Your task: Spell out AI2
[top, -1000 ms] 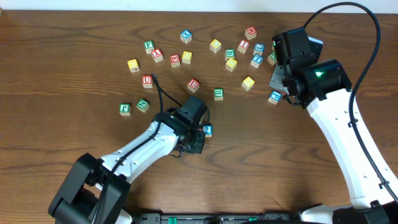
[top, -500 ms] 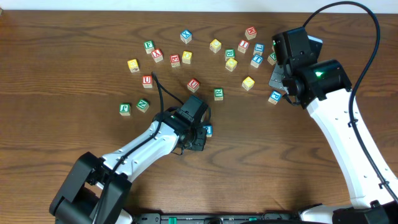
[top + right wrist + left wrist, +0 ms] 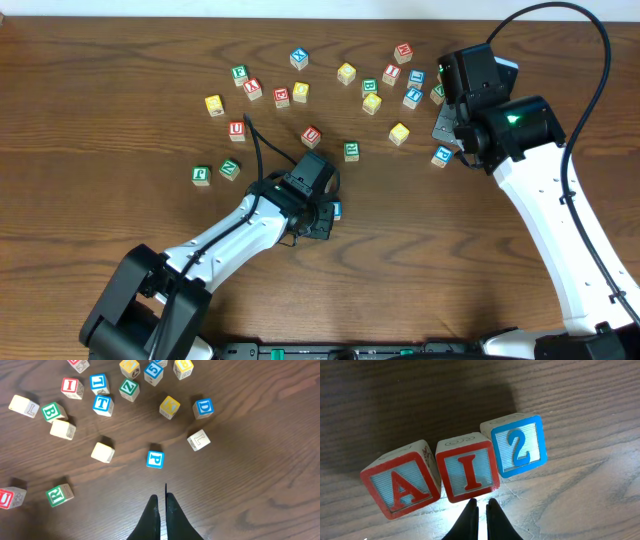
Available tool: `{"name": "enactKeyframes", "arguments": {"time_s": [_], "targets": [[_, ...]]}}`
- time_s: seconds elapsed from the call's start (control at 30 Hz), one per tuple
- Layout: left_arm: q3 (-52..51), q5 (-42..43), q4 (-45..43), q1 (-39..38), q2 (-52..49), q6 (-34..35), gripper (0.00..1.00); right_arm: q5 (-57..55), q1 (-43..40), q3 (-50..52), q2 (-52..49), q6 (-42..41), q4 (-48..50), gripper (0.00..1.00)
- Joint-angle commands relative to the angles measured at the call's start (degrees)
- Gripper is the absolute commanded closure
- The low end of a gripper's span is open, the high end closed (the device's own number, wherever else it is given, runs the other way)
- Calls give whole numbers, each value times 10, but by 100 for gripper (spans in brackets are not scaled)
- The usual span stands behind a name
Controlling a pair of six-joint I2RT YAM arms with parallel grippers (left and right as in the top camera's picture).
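Note:
In the left wrist view three blocks stand side by side in a slightly rising row: a red A block (image 3: 400, 485), a red I block (image 3: 467, 474) and a blue 2 block (image 3: 518, 446). My left gripper (image 3: 479, 503) is shut and empty, its tips just below the I block. In the overhead view the left gripper (image 3: 322, 212) covers most of the row; only the blue block (image 3: 336, 209) peeks out. My right gripper (image 3: 160, 496) is shut and empty above bare wood, below a blue P block (image 3: 155, 459).
Several loose letter blocks lie scattered across the back of the table, among them a red one (image 3: 311, 136), a green one (image 3: 351, 150) and a yellow one (image 3: 399, 133). Two green blocks (image 3: 202, 175) lie at the left.
My left gripper has shifted slightly over the block row, hiding more of the blue block. The right arm has not moved.

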State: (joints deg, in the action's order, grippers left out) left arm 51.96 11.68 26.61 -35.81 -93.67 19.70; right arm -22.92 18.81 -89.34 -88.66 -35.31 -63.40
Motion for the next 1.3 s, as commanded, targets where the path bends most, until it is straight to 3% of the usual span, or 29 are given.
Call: {"name": "enactKeyframes", "arguments": {"time_s": [0.0, 1.27], "targets": [[-7, -8, -2, -3, -9, 5, 93, -12, -5, -9, -3, 7, 0, 99], [-7, -18, -10, -3, -9, 5, 93, -11, -5, -9, -3, 7, 0, 99]]}}
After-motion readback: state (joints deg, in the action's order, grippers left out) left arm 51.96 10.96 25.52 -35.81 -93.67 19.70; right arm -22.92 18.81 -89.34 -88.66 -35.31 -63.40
